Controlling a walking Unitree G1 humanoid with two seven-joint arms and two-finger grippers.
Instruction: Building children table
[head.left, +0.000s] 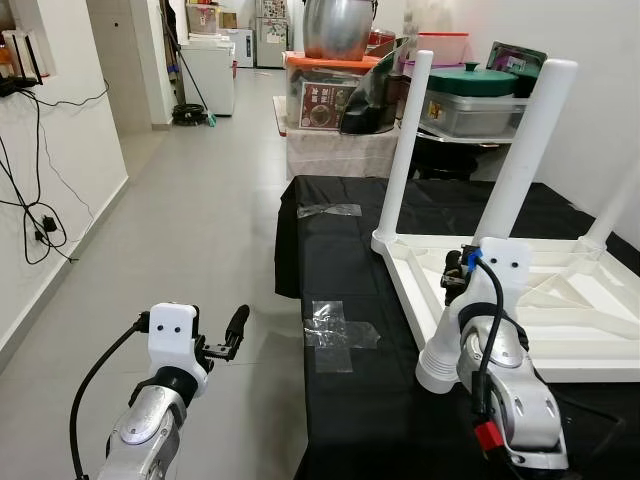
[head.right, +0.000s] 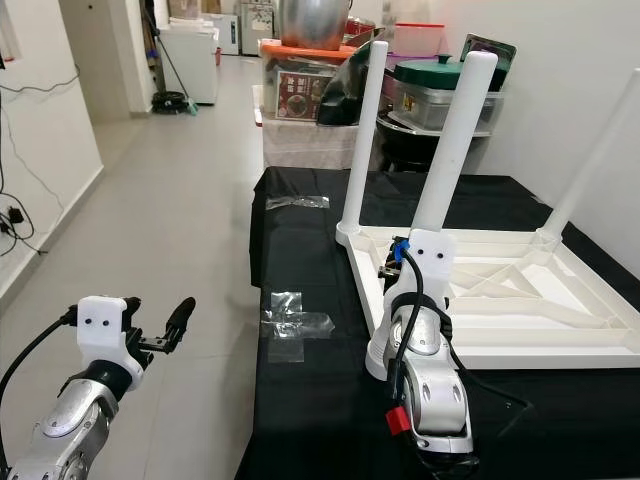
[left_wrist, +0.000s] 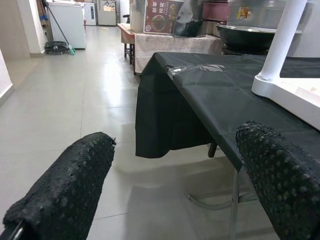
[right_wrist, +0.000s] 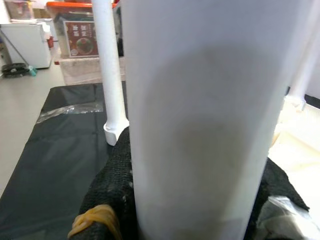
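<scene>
The white table leg (head.left: 520, 160) stood tilted with its threaded foot at the near corner of the upturned tabletop (head.left: 560, 300), which lay on the black-clothed table (head.left: 340, 420). My right gripper (head.left: 462, 272) was clamped round its lower shaft. It looked light, rigid and slick, so low down seemed the place to hold. My left gripper (head.left: 232, 335) hung spread and empty over the floor (head.left: 200, 220).

The floor (head.left: 200, 230) is pale grey tile with a glossy sheen. White walls (head.left: 60, 170) stand on both sides; black cables (head.left: 35, 215) hang on the left wall. A black cloth (head.left: 340, 270) covers the bench. Behind it, boxes (head.left: 325, 90) and pots (head.left: 480, 85) are stacked. A white appliance (head.left: 212, 72) stands far back.
</scene>
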